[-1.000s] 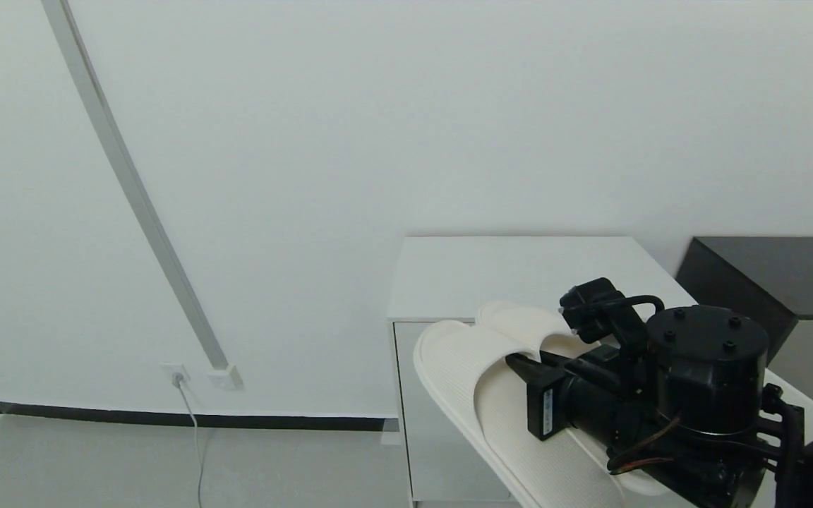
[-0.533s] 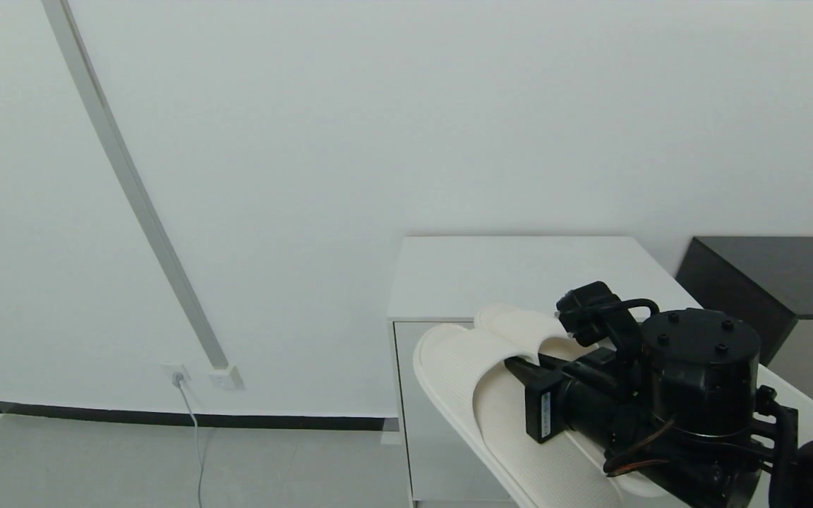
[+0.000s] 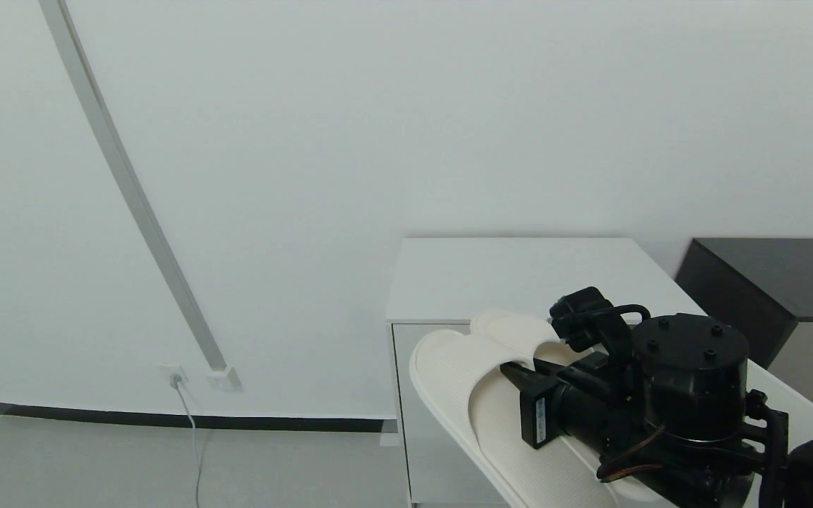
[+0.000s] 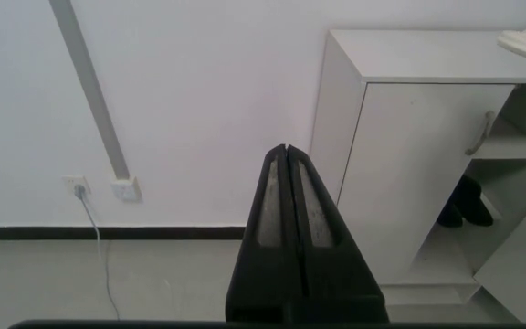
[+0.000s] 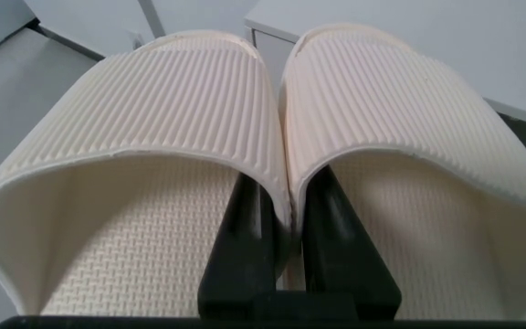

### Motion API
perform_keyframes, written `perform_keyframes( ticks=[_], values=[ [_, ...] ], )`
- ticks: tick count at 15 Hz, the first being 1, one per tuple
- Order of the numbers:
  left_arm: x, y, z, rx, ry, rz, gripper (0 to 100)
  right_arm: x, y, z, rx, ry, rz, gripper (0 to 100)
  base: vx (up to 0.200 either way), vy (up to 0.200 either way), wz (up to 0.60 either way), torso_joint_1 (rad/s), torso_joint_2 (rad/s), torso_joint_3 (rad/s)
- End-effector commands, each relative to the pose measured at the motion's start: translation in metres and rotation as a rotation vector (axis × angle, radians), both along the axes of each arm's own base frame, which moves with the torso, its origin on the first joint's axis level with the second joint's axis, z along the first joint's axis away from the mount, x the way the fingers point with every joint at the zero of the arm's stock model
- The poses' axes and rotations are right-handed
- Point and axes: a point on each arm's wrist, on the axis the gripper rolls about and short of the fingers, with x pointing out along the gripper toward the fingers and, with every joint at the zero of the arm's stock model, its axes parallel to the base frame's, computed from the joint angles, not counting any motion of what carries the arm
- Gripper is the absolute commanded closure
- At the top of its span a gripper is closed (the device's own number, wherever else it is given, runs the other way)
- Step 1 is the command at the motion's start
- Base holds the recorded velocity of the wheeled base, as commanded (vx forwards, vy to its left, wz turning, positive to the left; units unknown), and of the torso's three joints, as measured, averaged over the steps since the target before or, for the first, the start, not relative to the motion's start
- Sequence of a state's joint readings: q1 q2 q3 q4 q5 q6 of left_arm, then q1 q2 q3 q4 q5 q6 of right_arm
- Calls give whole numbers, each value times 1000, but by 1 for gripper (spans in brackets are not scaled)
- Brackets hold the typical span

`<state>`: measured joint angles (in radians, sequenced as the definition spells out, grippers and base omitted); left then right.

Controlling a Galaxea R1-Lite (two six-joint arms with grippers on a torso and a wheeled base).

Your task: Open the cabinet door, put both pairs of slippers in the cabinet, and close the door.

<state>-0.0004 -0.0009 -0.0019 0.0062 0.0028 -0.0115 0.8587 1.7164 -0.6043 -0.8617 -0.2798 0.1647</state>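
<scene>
- One pair of cream ribbed foam slippers [image 3: 463,402] sits at 5 o'clock in the head view, clamped in the jaws of the right gripper [image 5: 288,239], outside the white cabinet [image 3: 519,275].
- Left gripper [image 4: 287,196]: jaws together, empty.
- Apparently done: cabinet opened, shelves [image 4: 510,146] exposed. Left: stowing the slippers, closing up.

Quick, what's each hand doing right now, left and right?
Left hand: closed, holding nothing.
Right hand: closed on the pair of cream slippers.
</scene>
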Motion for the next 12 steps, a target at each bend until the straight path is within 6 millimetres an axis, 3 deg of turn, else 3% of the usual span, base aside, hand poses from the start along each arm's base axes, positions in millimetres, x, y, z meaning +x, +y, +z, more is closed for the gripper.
perform_keyframes(
  ticks=[1, 12],
  values=[
    [0, 0, 0, -1, 1, 1, 100, 1, 1, -2, -6, 4, -2, 100, 0, -200, 0, 12, 7, -2],
    [0, 0, 0, -1, 1, 1, 100, 1, 0, -2, -6, 3, -11, 100, 0, -200, 0, 3, 2, 4]
  ],
)
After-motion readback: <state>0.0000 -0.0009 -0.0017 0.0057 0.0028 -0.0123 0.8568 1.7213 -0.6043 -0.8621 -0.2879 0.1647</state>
